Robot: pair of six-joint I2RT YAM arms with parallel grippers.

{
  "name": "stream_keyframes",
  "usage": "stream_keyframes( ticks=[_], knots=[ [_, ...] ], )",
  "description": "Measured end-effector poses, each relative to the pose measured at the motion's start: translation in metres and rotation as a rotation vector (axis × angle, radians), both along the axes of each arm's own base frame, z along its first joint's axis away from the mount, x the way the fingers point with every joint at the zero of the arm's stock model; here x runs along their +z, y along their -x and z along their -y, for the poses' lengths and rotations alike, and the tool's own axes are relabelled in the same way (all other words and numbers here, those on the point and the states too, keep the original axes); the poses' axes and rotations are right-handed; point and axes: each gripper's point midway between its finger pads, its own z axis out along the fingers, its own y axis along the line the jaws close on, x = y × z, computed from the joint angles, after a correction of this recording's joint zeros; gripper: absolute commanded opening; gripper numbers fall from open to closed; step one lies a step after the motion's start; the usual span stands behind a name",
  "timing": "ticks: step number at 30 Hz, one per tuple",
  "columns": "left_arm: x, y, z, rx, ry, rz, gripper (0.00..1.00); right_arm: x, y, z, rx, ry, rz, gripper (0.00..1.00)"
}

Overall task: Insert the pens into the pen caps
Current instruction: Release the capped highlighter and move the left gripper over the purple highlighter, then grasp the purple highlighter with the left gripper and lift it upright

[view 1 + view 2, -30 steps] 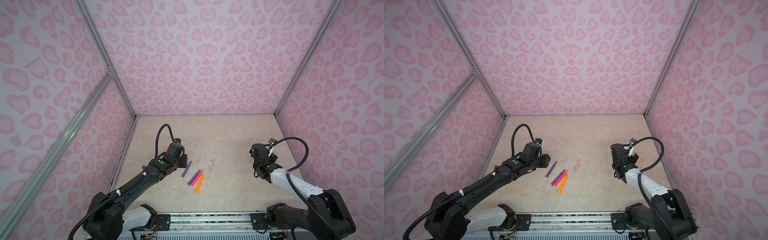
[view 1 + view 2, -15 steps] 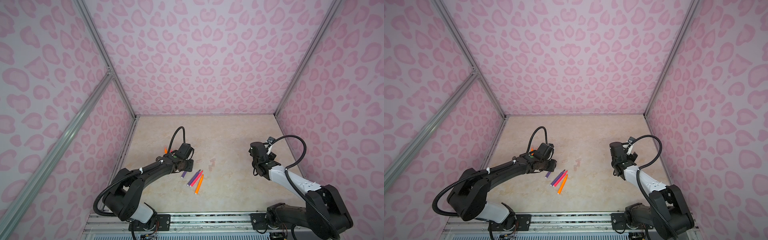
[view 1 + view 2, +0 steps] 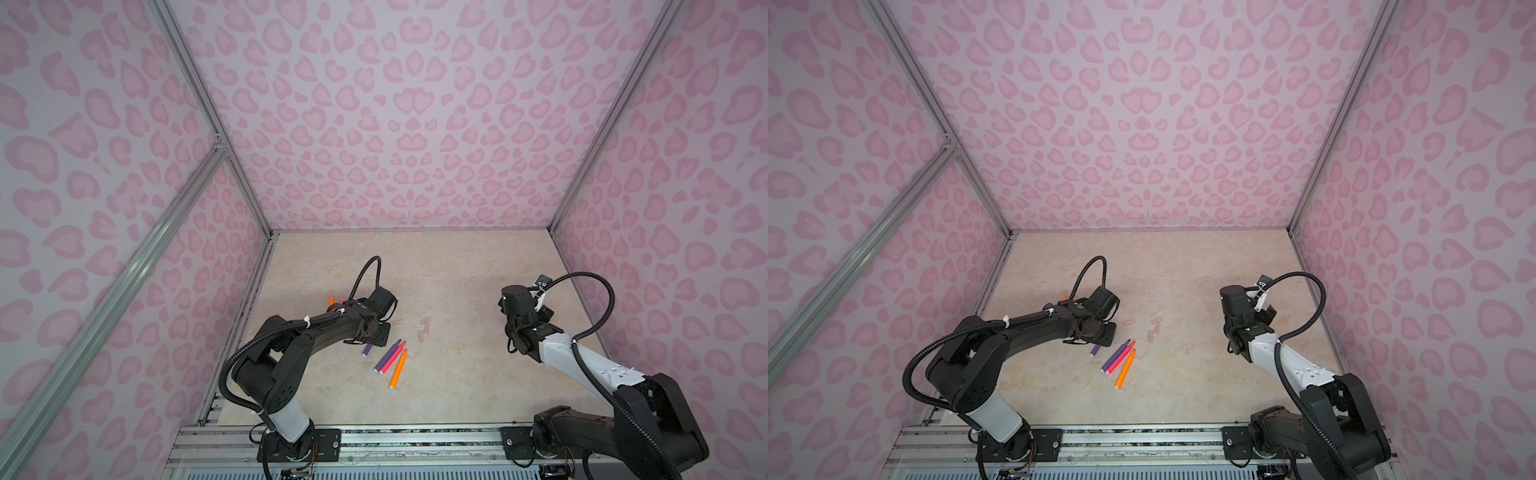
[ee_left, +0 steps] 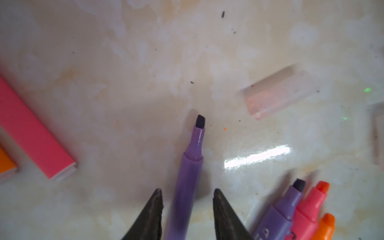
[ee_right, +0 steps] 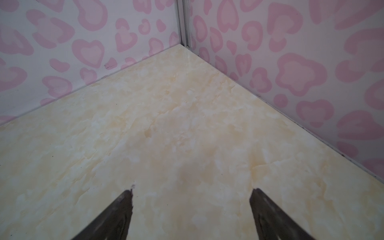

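The purple pen (image 4: pixel 188 180) you are after lies flat on the table (image 3: pixel 457 386). Its dark chisel tip points out ahead, and the nearest pen cap (image 4: pixel 278 91) lies apart from it, off to one side of the tip. Your left gripper (image 4: pixel 187 192) straddles the barrel low over the table, jaws spread with a sliver of table showing on either side (so nothing is pinched yet).

I judge this to be the grasp step. Centre the barrel before you close, because it sits a touch nearer one finger and an uneven squeeze could roll or skew it. Grip well behind the collar so the tip and the front of the barrel stay bare for the cap.

Mind the neighbours. A bundle of three pens (image 4: pixel 309 205) (purple, pink and orange, side by side) lies just beside one jaw, so lift straight up rather than dragging sideways. On the other side, a pink pen (image 4: pixel 35 133) and an orange pen (image 4: pixel 5 164) lie well apart from your grasp, toward the left wall (image 3: pixel 187 291).

The open room is toward the middle and far side of the table, past two more caps (image 3: pixel 424 326). Your right gripper (image 5: pixel 191 194) hangs spread wide over bare table, holding nothing and free to fetch a cap.
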Motion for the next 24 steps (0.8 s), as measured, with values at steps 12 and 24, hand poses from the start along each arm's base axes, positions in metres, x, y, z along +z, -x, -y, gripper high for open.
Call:
stream_keyframes(
  ticks=[12, 24],
  knots=[
    [-0.0059, -0.0075, 0.0028, -0.006, -0.029, -0.002, 0.21, 0.0001, 0.0031, 0.0007, 0.001, -0.003, 0.004, 0.89],
    [-0.0013, -0.0063, 0.0023, -0.009, -0.017, 0.012, 0.03, 0.0007, 0.0044, 0.0012, 0.000, -0.006, 0.010, 0.89]
  ],
)
